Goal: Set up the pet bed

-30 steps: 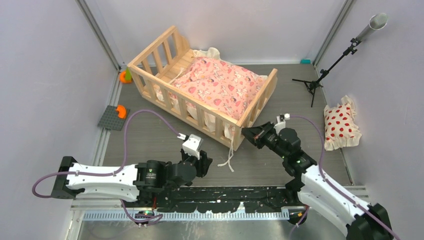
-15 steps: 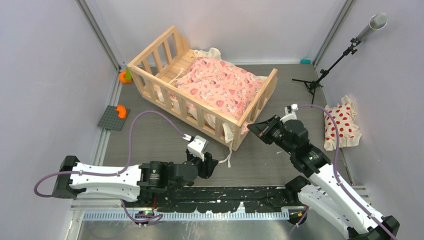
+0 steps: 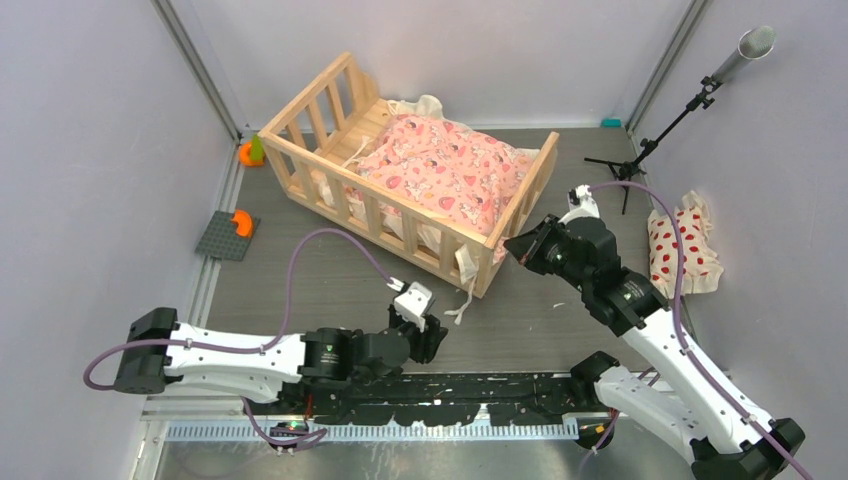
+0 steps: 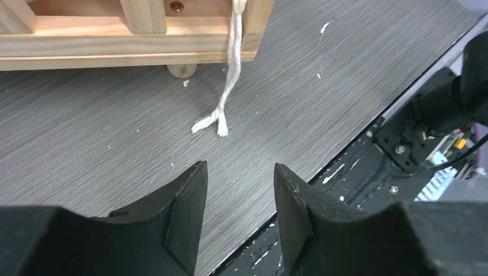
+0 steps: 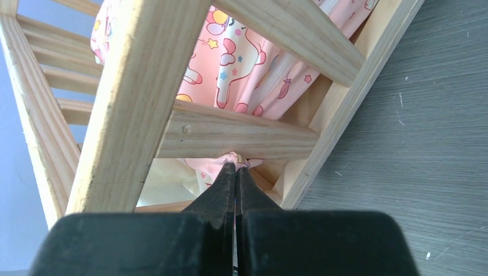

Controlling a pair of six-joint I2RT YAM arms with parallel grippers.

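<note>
Grey wood-grain floor (image 3: 260, 285); pale lilac walls (image 3: 90, 150).

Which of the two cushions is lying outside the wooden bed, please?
The white one with red dots, on the table by the right wall; the pink one lies inside the bed.

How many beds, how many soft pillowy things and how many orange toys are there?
Wooden pet bed: 1
Soft things, the pink cushion and the dotted pillow: 2
Orange toys, one beside the bed and one on the grey plate: 2
Total: 5
</note>
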